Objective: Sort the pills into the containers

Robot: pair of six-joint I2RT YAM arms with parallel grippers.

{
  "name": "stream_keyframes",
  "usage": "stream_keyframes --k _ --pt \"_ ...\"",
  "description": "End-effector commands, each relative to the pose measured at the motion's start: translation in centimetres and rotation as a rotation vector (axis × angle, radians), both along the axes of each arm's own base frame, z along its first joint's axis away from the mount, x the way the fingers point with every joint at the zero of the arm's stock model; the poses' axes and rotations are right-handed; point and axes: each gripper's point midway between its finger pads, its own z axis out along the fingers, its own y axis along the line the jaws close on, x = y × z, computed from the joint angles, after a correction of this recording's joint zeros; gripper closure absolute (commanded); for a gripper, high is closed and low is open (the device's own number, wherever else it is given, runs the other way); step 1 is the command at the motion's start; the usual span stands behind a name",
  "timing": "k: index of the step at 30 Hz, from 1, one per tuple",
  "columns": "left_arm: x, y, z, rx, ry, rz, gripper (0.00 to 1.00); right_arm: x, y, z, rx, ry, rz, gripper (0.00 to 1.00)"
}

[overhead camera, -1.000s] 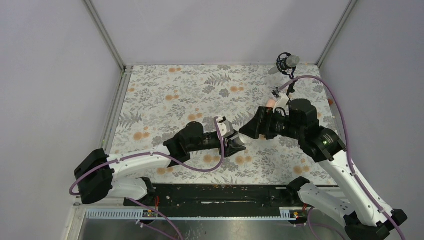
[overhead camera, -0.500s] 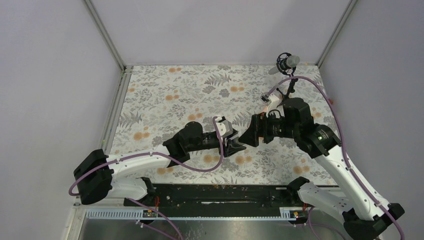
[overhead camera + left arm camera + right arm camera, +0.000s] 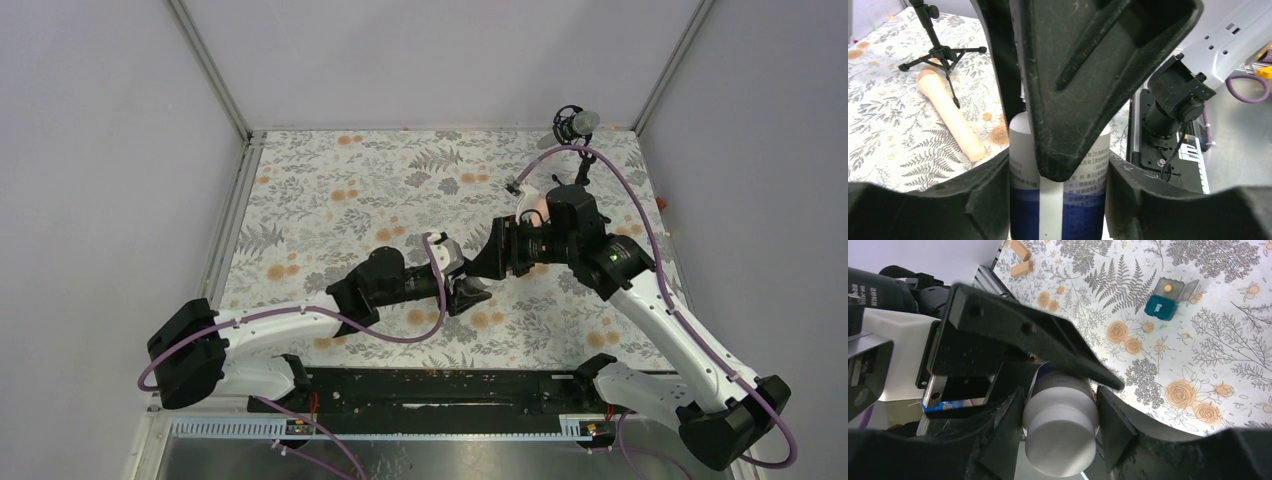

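right claw (image 3: 484,268) and left claw (image 3: 465,293) meet nose to nose over the floral bench (image 3: 330,190) in the top view. only a pale sliver of the white bottle (image 3: 473,289) shows at the left claw's tip. the right claw comes at it from the far right side. both are on the bottle, so neither arm is the nearer.

from the left wrist, the left claw is pinching the bottle's blue-labelled body, a finger pressed on each flank. the bottle's long axis runs straight out ahead along those fingers. one broad right finger (image 3: 1088,75) lies across its far end. a microphone tripod (image 3: 940,50) stands well off to the side.

from the right wrist, the white cap (image 3: 1060,440) sits directly ahead, facing the palm. a right finger stands close on either side of it. i cannot tell whether they already press on it or are only set around it. the teal box (image 3: 1160,307) lies on the bench well ahead and to the right, its flap up.

my judgement: the coming move is a handover of the bottle from the left claw to the right. it turns on the two claws sharing the bottle's axis, and that line looks good.
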Motion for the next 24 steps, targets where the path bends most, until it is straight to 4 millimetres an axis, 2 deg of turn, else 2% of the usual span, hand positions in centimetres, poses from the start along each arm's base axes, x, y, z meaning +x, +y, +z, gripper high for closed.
stream_keyframes --k 1,4,5,6,8,11,15,20,24 --pt "1.7 0.4 3.0 -0.105 -0.035 0.106 0.34 0.8 -0.5 0.5 -0.028 -0.014 -0.056 0.57" --pt "2.9 0.9 2.1 -0.09 -0.004 0.187 0.21 2.7 -1.9 -0.3 -0.117 -0.036 -0.173 0.59" --pt "3.3 1.1 1.7 -0.082 0.011 0.218 0.04 3.3 -2.6 -0.7 -0.157 -0.043 -0.216 0.59" --pt "3.7 1.4 1.2 -0.072 0.025 0.247 0.02 4.0 -3.4 -1.2 -0.198 -0.05 -0.262 0.59" --pt "4.5 2.0 0.3 -0.056 0.053 0.311 0.01 5.2 -5.1 -2.3 -0.288 -0.069 -0.35 0.59" --pt "5.9 3.5 -1.2 -0.028 0.103 0.434 0.01 6.6 -8.2 -4.9 -0.445 -0.085 -0.481 0.59" --pt "8.2 6.7 -3.0 -0.035 0.207 0.678 0.01 7.4 -11.8 -8.9 -0.591 -0.07 -0.616 0.58" --pt "9.0 10.1 -5.2 -0.091 0.3 0.865 0.01 8.3 -13.2 -13.7 -0.598 -0.023 -0.708 0.57" --pt "9.3 11.7 -7.0 -0.059 0.344 0.956 0.01 9.8 -14.7 -16.0 -0.655 -0.035 -0.812 0.58"
